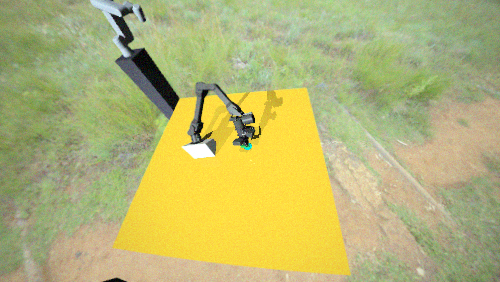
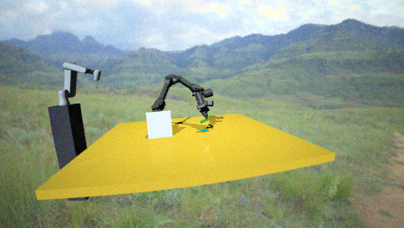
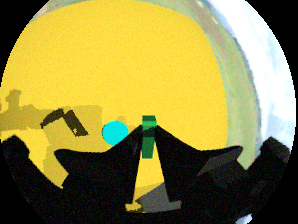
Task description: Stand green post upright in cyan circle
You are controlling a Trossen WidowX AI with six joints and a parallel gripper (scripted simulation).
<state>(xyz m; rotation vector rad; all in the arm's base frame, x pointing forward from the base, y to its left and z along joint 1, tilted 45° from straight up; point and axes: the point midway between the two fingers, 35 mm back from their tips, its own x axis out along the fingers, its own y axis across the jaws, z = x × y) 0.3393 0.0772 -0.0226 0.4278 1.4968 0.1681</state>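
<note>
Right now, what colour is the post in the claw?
Green. The post shows best in the wrist view, held in the claw beside the cyan circle.

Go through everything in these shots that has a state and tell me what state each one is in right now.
Black parallel-jaw claw: shut on the small green post.
Small green post: held in the claw, lifted off the table, not yet set down.
Flat cyan circle: bare, nothing standing on it, off to one side of the post in the wrist view.
Yellow table top: carries the circle and the white block.
</note>
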